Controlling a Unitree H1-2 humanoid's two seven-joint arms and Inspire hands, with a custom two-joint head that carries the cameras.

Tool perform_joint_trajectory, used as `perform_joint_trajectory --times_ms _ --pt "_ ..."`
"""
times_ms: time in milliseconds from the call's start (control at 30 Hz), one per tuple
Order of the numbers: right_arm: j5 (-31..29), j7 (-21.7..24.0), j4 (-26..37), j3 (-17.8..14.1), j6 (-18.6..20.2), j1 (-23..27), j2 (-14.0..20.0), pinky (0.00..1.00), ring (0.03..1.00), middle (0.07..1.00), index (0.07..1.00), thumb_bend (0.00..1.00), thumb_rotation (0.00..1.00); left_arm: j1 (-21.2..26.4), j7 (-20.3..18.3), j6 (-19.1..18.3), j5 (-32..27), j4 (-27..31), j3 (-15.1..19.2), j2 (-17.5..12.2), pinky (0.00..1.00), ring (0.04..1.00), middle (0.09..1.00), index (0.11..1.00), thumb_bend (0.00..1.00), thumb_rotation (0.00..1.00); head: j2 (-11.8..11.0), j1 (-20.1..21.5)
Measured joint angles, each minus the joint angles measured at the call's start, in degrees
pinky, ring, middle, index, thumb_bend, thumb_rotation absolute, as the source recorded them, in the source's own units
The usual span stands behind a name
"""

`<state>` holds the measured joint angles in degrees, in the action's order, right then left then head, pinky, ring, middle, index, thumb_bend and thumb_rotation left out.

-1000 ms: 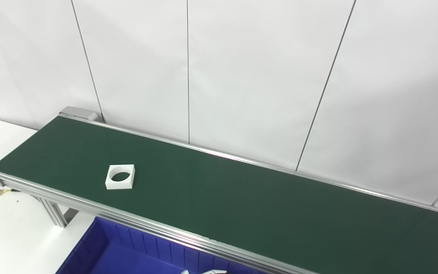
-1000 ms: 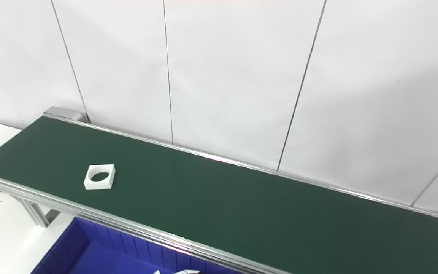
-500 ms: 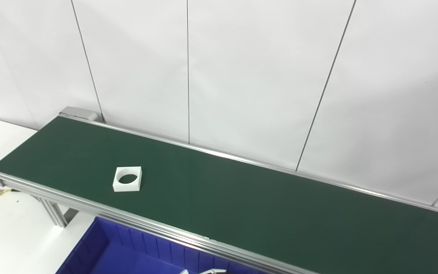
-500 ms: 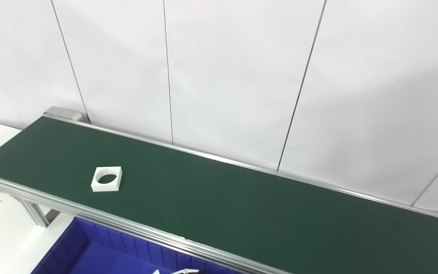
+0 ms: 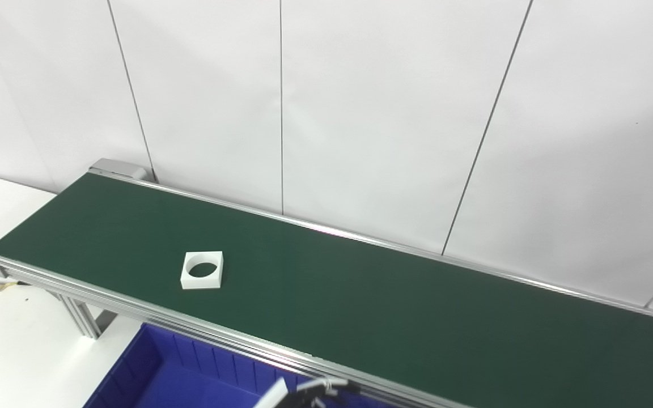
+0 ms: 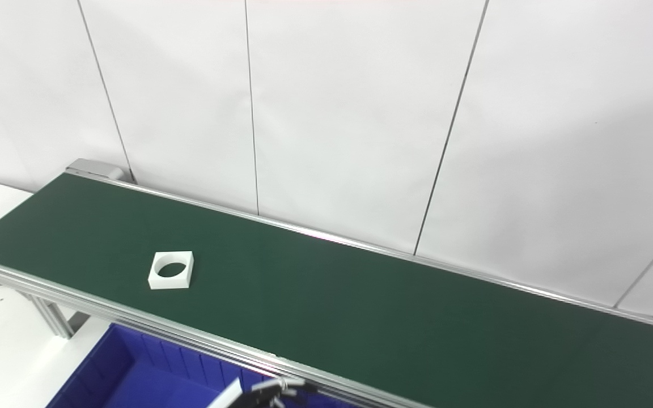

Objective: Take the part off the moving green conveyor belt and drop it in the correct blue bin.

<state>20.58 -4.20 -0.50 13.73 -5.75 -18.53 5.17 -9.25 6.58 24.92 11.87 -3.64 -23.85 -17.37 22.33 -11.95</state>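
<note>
The part (image 5: 202, 270) is a white square block with a round hole, lying flat on the green conveyor belt (image 5: 360, 294) near its left end and front rail. It also shows in the right eye view (image 6: 172, 270). A blue bin (image 5: 190, 379) sits below the belt's front rail at the bottom edge. Only the fingertips of my left hand (image 5: 309, 394) rise into view at the bottom edge, over the bin and just short of the rail, well to the right of and nearer than the part. They hold nothing that I can see. My right hand is out of view.
The belt runs from upper left to lower right between aluminium rails (image 5: 236, 340), with a support leg (image 5: 80, 317) at the left end. A white table (image 5: 9, 345) lies left of the bin. White wall panels (image 5: 360, 113) stand close behind the belt.
The part has ridden the belt to the right. My left hand's fingertips have risen a little higher into view at the bottom edge.
</note>
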Motion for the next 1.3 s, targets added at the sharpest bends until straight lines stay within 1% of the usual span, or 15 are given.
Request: perform_joint_trajectory --times_ms 100,133,167,300,400,467,600,667,800,833,933,1100,1167,1233,1300 --pt "-0.12 -0.02 -1.11 -0.07 -0.32 0.56 -0.05 0.77 0.827 0.833 0.834 0.76 0.0 0.07 -1.35 0.02 -0.94 5.2 3.27 -0.82 0.63 0.756 0.804 0.764 0.87 0.17 -0.18 -0.09" --pt "-0.13 -0.03 -1.28 -0.08 -0.37 0.69 -0.08 0.77 0.828 0.835 0.835 0.76 0.0 0.27 -1.76 0.02 -0.88 6.86 4.44 -1.09 0.66 0.772 0.814 0.78 0.86 0.21 -0.35 -0.17" --pt "-0.14 -0.05 -1.31 -0.1 -0.43 0.76 -0.13 0.77 0.828 0.836 0.835 0.76 0.0 0.46 -2.16 0.09 -0.78 7.88 5.21 -1.36 0.67 0.775 0.818 0.786 0.86 0.22 -0.44 -0.35" --pt "-0.2 -0.28 -1.83 -0.14 -0.99 1.44 -0.43 0.77 0.823 0.831 0.832 0.77 0.0 1.84 -5.51 0.0 -0.82 11.49 8.83 -2.74 0.66 0.782 0.835 0.804 0.84 0.24 -0.62 -0.44" --pt "-0.18 -1.1 -3.33 -0.3 -3.08 1.72 -0.66 0.75 0.817 0.825 0.827 0.77 0.0 2.85 -7.64 -1.3 -0.8 13.83 10.75 -3.02 0.64 0.779 0.841 0.81 0.83 0.26 -0.79 -0.44" --pt "-0.15 -1.16 -3.62 -0.32 -3.16 1.71 -0.74 0.75 0.817 0.826 0.827 0.77 0.0 3.5 -8.82 -1.7 -0.74 14.66 12.03 -3.02 0.62 0.782 0.848 0.816 0.83 0.31 -0.79 -0.53" --pt "0.01 -1.31 -3.61 -0.52 -3.19 1.76 -0.9 0.74 0.811 0.819 0.82 0.77 0.0 5.37 -10.56 -3.69 0.56 15.14 14.84 -3.25 0.61 0.794 0.857 0.826 0.8 0.34 -0.88 -0.7" --pt "0.02 -1.49 -3.63 -0.57 -3.3 1.76 -0.95 0.74 0.811 0.819 0.819 0.77 0.0 6.38 -11.08 -4.35 1.76 15.34 16.27 -3.37 0.64 0.81 0.87 0.837 0.77 0.33 -0.88 -0.7" --pt "0.07 -1.74 -3.75 -0.56 -3.44 1.97 -1.06 0.73 0.81 0.821 0.822 0.77 0.0 8.46 -11.86 -6.46 4.26 15.47 18.85 -3.89 0.68 0.829 0.881 0.844 0.75 0.36 -1.06 -0.53" --pt "0.08 -1.78 -3.75 -0.55 -3.45 2.01 -1.07 0.73 0.808 0.82 0.82 0.77 0.0 8.95 -11.87 -7.23 4.69 15.36 19.56 -3.96 0.71 0.845 0.889 0.852 0.73 0.36 -1.06 -0.53" --pt "0.1 -1.82 -3.75 -0.54 -3.47 2.16 -1.07 0.74 0.807 0.82 0.819 0.77 0.0 10.46 -12.01 -9.34 6.1 13.51 21.36 -4.29 0.74 0.854 0.891 0.859 0.73 0.39 -1.14 -0.53" --pt "0.1 -2.18 -4.03 -0.54 -3.99 2.27 -1.07 0.72 0.798 0.813 0.814 0.77 0.0 12.57 -12.03 -10.81 9.08 7.14 22.57 -5.01 0.78 0.864 0.903 0.877 0.74 0.43 -1.23 -0.61" --pt "0.28 -2.45 -4.67 -0.52 -5.1 2.52 -1.08 0.72 0.793 0.807 0.808 0.77 0.0 13.95 -12.03 -11.4 9.22 4.42 22.91 -5.31 0.79 0.868 0.912 0.88 0.75 0.41 -1.32 -0.7" --pt "0.33 -2.56 -5.29 -0.51 -5.62 2.86 -1.09 0.72 0.791 0.807 0.805 0.78 0.0 16.08 -12.02 -12.45 9.2 1.32 23.31 -5.38 0.79 0.876 0.919 0.887 0.76 0.37 -1.41 -0.7" --pt "0.33 -2.59 -5.38 -0.51 -6.01 3.07 -1.17 0.72 0.791 0.807 0.805 0.78 0.0 18.46 -12.03 -13.31 9.19 -1.56 23.72 -5.7 0.79 0.88 0.921 0.889 0.76 0.36 -1.5 -0.7"
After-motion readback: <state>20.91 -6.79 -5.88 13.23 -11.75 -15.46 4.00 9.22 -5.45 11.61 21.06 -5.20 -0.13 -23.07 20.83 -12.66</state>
